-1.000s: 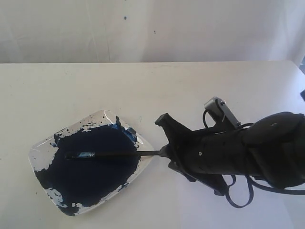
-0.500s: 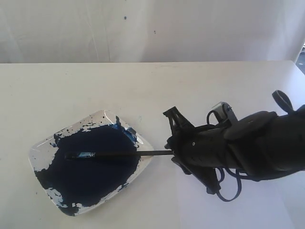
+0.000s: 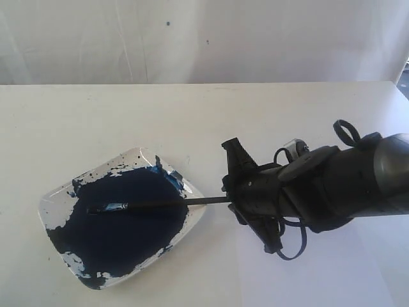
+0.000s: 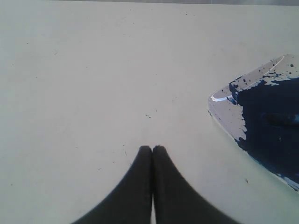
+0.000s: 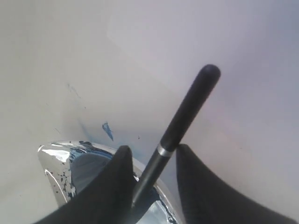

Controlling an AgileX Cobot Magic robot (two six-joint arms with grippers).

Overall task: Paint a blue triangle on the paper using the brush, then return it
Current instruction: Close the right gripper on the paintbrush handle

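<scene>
Ext. view: brush (image 3: 160, 204) handle end hidden behind R tool (image 3: 235, 199). L wrist view: paint dish (image 4: 224, 112) cut off by pic edge. R wrist view: bristle end hidden too.

Table (image 3: 96, 121) is overlooked from above by the exterior view. Wrist views are held close and low; paint dish (image 3: 54, 199) is shared by all.

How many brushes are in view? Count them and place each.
1. The brush lies across the paint dish, tip in the blue paint, handle end inside the open right gripper.
</scene>
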